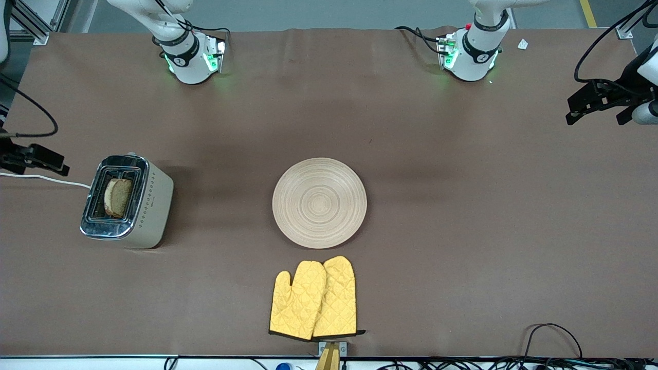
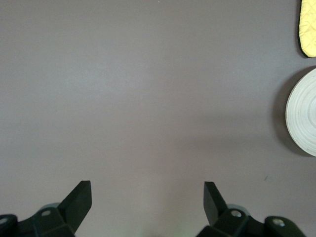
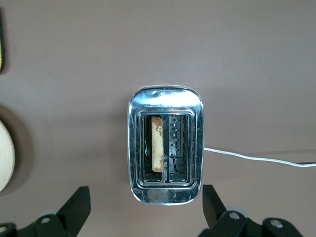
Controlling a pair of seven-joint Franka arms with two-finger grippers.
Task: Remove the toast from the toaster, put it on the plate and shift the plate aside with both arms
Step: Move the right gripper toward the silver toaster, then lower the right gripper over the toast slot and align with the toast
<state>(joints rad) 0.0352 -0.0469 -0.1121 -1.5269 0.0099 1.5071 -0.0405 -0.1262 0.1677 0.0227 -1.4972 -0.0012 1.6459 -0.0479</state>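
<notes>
Up high, right gripper (image 3: 145, 205): it hangs over the toaster (image 3: 165, 143) at the right arm's end of the table. Its two black fingers (image 3: 76, 205) are spread wide apart and hold nothing.
Left gripper (image 2: 147, 202): it hangs over bare brown table (image 2: 148, 89) toward the left arm's end. Its fingers (image 2: 79, 200) are wide apart too, and they hold nothing.
Toast (image 1: 117, 197): it stands on its edge in one slot of the toaster. The other slot has no bread in it.
Toaster: it is shiny on top with cream sides, and a thin white cord (image 1: 43, 179) runs from it toward the table's edge at the right arm's end.
Plate (image 1: 319, 202): it is round and pale with ring marks. It lies flat in the middle of the table with nothing on it, well apart from the toaster.
Yellow oven mitts (image 1: 313, 299): two of them lie side by side, partly overlapping, just nearer the front camera than the plate.
Only the front view shows: the whole plate, both mitts, and both arms' white bases with green lights.
Only the right wrist view shows: straight down into the slots, where the toast looks like a thin strip.
Left wrist view shows: just an edge of the plate and a corner of a mitt.
</notes>
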